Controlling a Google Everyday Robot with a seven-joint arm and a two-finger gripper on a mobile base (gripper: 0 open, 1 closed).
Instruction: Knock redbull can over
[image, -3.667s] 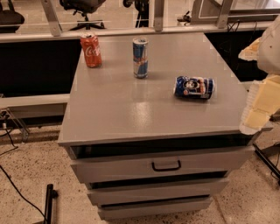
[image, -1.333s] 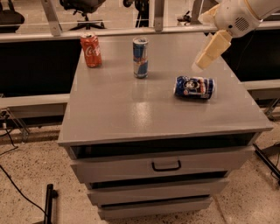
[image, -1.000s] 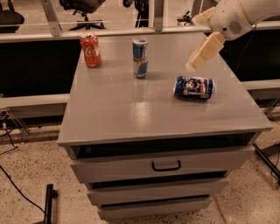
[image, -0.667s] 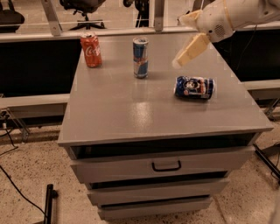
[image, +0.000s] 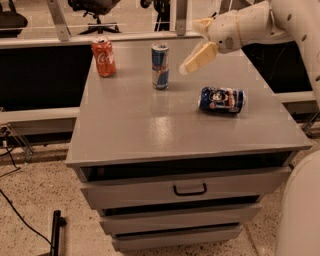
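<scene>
The redbull can (image: 160, 65) stands upright on the grey cabinet top (image: 150, 125), toward the back middle. It is tall, slim, blue and silver. My gripper (image: 196, 59) reaches in from the upper right on a white arm. Its cream-coloured end hangs above the top, just right of the can and a short gap away from it, at about the height of the can's upper half.
A red Coca-Cola can (image: 104, 56) stands upright at the back left. A wider dark-blue can (image: 222, 99) lies on its side to the right. The cabinet has drawers (image: 190, 189) below. Office chairs and a rail lie behind.
My arm has swung in from the right edge and moved leftward over the top, bringing the gripper close to the right side of the redbull can. The cans have not moved.
</scene>
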